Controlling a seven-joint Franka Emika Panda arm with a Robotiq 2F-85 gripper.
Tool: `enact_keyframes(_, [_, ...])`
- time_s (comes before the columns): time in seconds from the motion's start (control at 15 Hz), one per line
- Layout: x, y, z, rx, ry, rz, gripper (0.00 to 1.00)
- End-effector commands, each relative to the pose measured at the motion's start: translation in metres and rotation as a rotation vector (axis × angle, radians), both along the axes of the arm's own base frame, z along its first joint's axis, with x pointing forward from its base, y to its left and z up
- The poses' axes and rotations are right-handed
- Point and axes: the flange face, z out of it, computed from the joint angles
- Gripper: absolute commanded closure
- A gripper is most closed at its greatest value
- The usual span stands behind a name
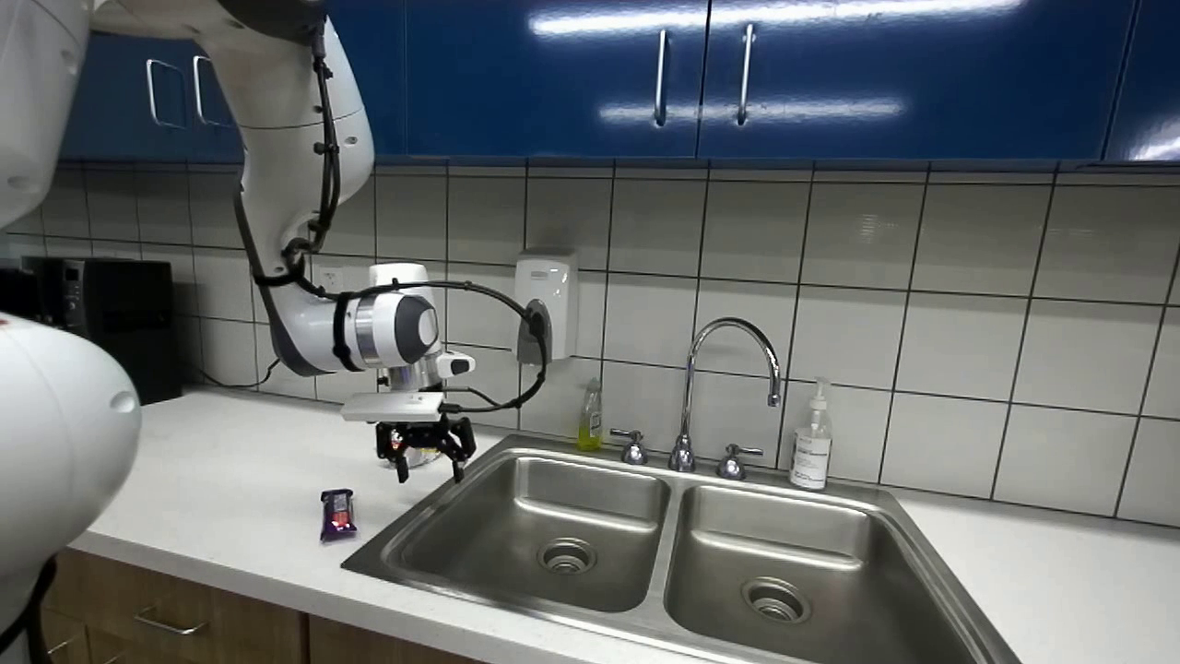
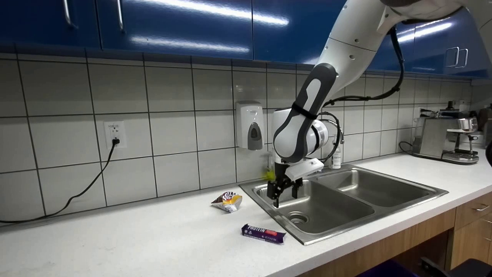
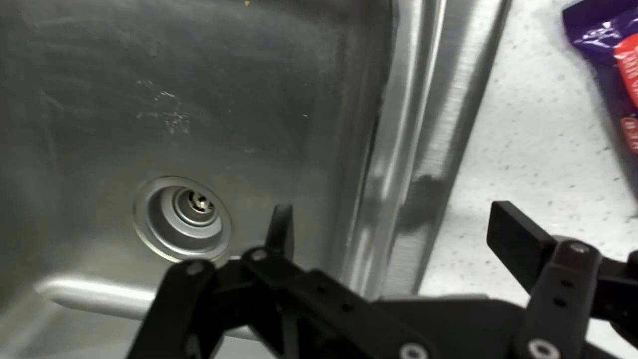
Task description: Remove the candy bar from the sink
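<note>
The candy bar is a dark purple wrapped bar with a red patch. It lies flat on the counter beside the sink rim in both exterior views (image 1: 337,516) (image 2: 263,233). Part of the candy bar (image 3: 605,60) shows at the right edge of the wrist view. The double-basin steel sink (image 1: 666,553) has nothing lying in its basins; its rim shows in an exterior view (image 2: 286,223) and the wrist view (image 3: 423,149). My gripper (image 1: 430,474) is open and empty, above the sink's side rim. Its fingers are wide apart in the wrist view (image 3: 390,214), and it also shows in an exterior view (image 2: 285,199).
A crumpled snack bag (image 2: 227,202) stands on the counter near the wall, partly behind my gripper in an exterior view (image 1: 422,457). A faucet (image 1: 687,406), a yellow soap bottle (image 1: 590,420) and a white pump bottle (image 1: 812,447) stand at the sink's back. A dispenser (image 1: 546,304) hangs above.
</note>
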Motion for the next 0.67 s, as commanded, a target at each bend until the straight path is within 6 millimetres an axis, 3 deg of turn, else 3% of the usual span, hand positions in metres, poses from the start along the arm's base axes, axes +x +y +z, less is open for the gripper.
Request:
enact_keyframes(0.0, [0.000, -0.037, 0.010, -0.023, -0.025, -0.146, 0.00])
enact_keyframes(0.33, [0.004, -0.090, 0.009, -0.060, -0.046, -0.310, 0.00])
enact_keyframes(0.6, [0.003, -0.120, 0.009, -0.090, -0.072, -0.419, 0.00])
